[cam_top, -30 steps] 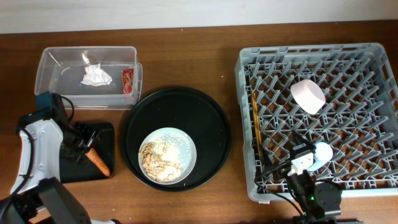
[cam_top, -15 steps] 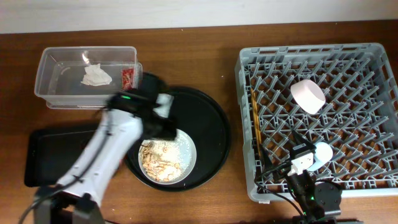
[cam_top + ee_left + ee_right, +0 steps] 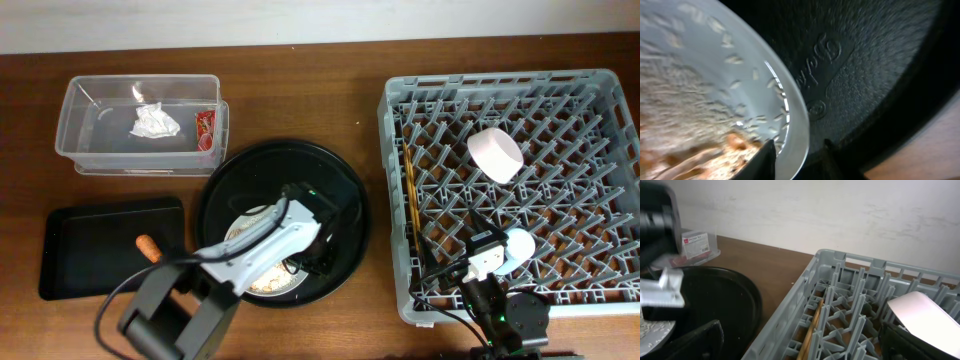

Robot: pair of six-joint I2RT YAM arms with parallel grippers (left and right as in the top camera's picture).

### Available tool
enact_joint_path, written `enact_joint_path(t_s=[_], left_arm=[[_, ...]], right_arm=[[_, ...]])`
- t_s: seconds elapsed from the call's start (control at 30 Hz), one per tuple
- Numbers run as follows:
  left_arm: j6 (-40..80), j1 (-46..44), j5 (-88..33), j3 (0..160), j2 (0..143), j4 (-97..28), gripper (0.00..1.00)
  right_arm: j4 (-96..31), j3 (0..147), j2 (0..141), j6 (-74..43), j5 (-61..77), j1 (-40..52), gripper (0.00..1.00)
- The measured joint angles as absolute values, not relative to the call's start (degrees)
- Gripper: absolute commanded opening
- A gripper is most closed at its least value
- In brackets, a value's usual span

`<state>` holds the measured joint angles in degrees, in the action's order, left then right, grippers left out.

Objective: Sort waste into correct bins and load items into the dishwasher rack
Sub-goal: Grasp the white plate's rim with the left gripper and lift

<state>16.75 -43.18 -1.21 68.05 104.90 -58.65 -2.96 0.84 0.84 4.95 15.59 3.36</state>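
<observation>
The speckled plate (image 3: 262, 240) with beige rice scraps (image 3: 255, 262) lies in the round black tray (image 3: 340, 190). My left gripper (image 3: 312, 258) is low at the plate's right rim. In the left wrist view its jaws stand open (image 3: 799, 159) astride the rim (image 3: 792, 112), one finger inside and one outside. The carrot piece (image 3: 148, 245) lies on the flat black tray (image 3: 70, 260). The napkin (image 3: 155, 122) and red wrapper (image 3: 205, 128) lie in the clear tub (image 3: 90, 95). The rack (image 3: 600, 100) holds the white bowl (image 3: 495, 152), the chopsticks (image 3: 409, 195) and the light-blue cup (image 3: 519, 243). My right gripper (image 3: 805, 350) is wide open and empty over the rack's near left corner.
The round black tray sits between the flat black tray and the rack, with a strip of bare wood (image 3: 375, 150) before the rack's left wall. The clear tub stands at the far left. In the right wrist view the chopsticks (image 3: 812, 325) lie just inside the rack's wall.
My left arm has left the carrot on the flat black tray and swung right, over the round tray, down to the plate's right rim. The right arm has not moved.
</observation>
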Motion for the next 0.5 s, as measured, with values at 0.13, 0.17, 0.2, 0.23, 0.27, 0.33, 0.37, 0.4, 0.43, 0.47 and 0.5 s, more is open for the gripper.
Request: enact_joint_path(t_s=[0.13, 0.17, 0.2, 0.23, 0.27, 0.33, 0.37, 0.4, 0.43, 0.47, 0.5], left_arm=[[16.64, -44.77, -0.99, 67.9, 107.44, -57.84, 0.17], [16.69, -45.34, -0.89, 67.85, 107.77, -57.65, 0.17], [16.69, -45.76, -0.36, 67.85, 108.05, -57.6, 0.17], [16.71, -46.04, -0.1, 67.81, 108.29, -57.47, 0.17], [16.71, -46.17, 0.23, 67.77, 108.51, -57.28, 0.15], [16.69, -46.17, 0.71, 67.66, 108.73, -56.49, 0.03], [16.53, -46.11, 1.37, 67.64, 108.77, -56.16, 0.0], [16.62, -46.11, 1.69, 67.61, 108.77, -56.12, 0.0], [16.93, -46.15, 2.31, 67.7, 108.6, -56.27, 0.0], [16.95, -46.44, 2.94, 67.72, 108.53, -56.34, 0.0], [16.99, -46.72, 3.62, 67.7, 108.49, -56.36, 0.0]], right_arm=[[-2.96, 0.84, 0.84, 4.95, 15.57, 3.36, 0.98], [-2.96, 0.84, 0.84, 4.93, 15.57, 3.36, 0.98], [-2.96, 0.84, 0.84, 4.97, 15.59, 3.36, 0.98], [-2.96, 0.84, 0.84, 4.95, 15.57, 3.36, 0.98], [-2.96, 0.84, 0.84, 4.91, 15.57, 3.36, 0.98], [-2.96, 0.84, 0.84, 4.97, 15.59, 3.36, 0.98], [-2.96, 0.84, 0.84, 4.95, 15.57, 3.36, 0.98], [-2.96, 0.84, 0.84, 4.95, 15.57, 3.36, 0.98], [-2.96, 0.84, 0.84, 4.99, 15.59, 3.36, 0.98], [-2.96, 0.84, 0.84, 4.95, 15.57, 3.36, 0.98], [-2.96, 0.84, 0.84, 4.95, 15.57, 3.36, 0.98]])
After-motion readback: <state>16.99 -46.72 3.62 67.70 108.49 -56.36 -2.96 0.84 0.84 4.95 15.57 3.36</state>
